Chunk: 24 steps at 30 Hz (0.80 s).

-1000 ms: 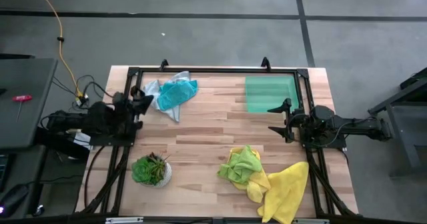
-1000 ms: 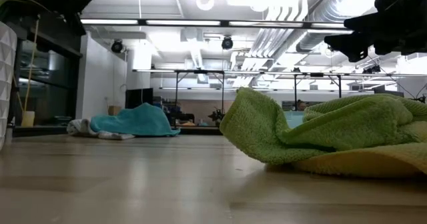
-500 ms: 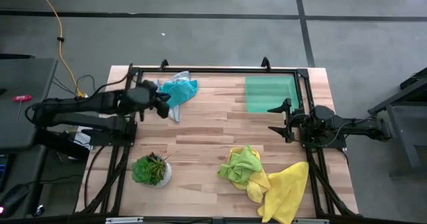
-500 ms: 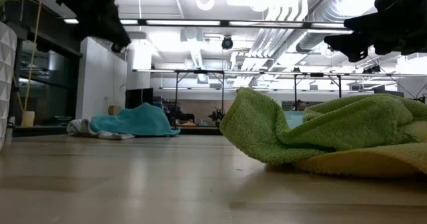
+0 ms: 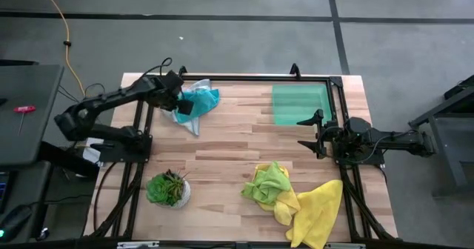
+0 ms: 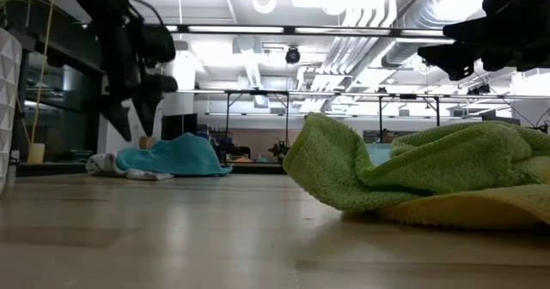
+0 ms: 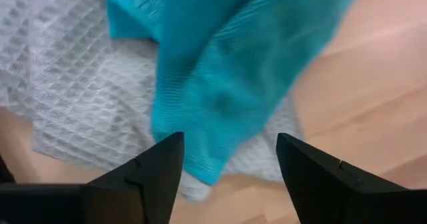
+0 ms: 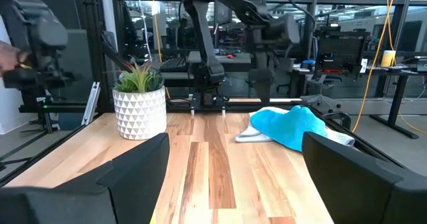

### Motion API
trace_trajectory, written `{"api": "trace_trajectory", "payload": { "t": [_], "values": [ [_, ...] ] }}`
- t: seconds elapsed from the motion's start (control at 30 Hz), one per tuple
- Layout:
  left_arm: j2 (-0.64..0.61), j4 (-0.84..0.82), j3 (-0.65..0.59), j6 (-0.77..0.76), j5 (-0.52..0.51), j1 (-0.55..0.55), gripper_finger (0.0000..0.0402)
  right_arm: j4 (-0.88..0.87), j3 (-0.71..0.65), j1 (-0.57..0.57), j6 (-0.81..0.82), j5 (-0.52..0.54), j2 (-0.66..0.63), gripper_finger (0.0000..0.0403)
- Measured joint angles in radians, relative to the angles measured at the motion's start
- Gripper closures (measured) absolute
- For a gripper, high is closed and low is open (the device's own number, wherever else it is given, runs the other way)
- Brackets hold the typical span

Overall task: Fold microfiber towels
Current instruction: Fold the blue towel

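L gripper [image 5: 183,104] over far-left corner of table [image 5: 229,160], fingers part open, nothing between them; hangs just above teal towel [image 5: 198,101], which lies bunched on top of pale grey-white towel [image 7: 73,84]. Low view: gripper tips clear of heap, not touching. R gripper [image 5: 315,134] parked at R edge beside green tray [image 5: 300,104], jaws wide apart, empty, well apart from any cloth. Lime green towel [image 5: 270,182] crumpled near front, partly lying on bright yellow towel [image 5: 315,212]; both heaped, none folded yet. Potted plant [image 5: 168,188] front-left, clear of cloths. Handling, judged: cloths thin, soft, v. light, no stiffness; will drape and sag from any pinch, won't slide as a sheet when pushed. Waffle/terry texture looks grippy, slip unlikely. Not fragile. Main risk: teal and grey overlap, so deep pinch into heap prob. lifts both layers. Best hold: exposed teal edge or corner seen near fingers in L wrist view, where cloth overhangs grey; pinch shallow, single layer, lift to separate. For spreading flat, likely needs second hold at neighbouring corner w/ R arm.
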Motion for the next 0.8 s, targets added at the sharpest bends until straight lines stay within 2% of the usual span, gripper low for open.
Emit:
{"api": "trace_trajectory", "payload": {
  "t": [0.13,0.3,0.5,0.8],
  "values": [
    [0.058,-0.006,0.0,0.023,-0.015,0.039,0.0174,0.0,0.0,0.0,0.0,0.0,0.0,0.0069],
    [0.092,-0.006,0.0,0.021,-0.09,0.043,0.0183,-0.004,0.0,0.0,0.0,0.0,0.0,0.0069],
    [0.096,-0.006,0.0,-0.03,-0.091,0.025,0.0195,-0.004,0.0,0.0,0.0,0.0,0.0,0.0069],
    [0.096,0.037,-0.001,-0.12,0.013,0.016,0.0221,-0.004,0.0,0.0,0.0,0.0,0.0,0.0069]
  ]
}}
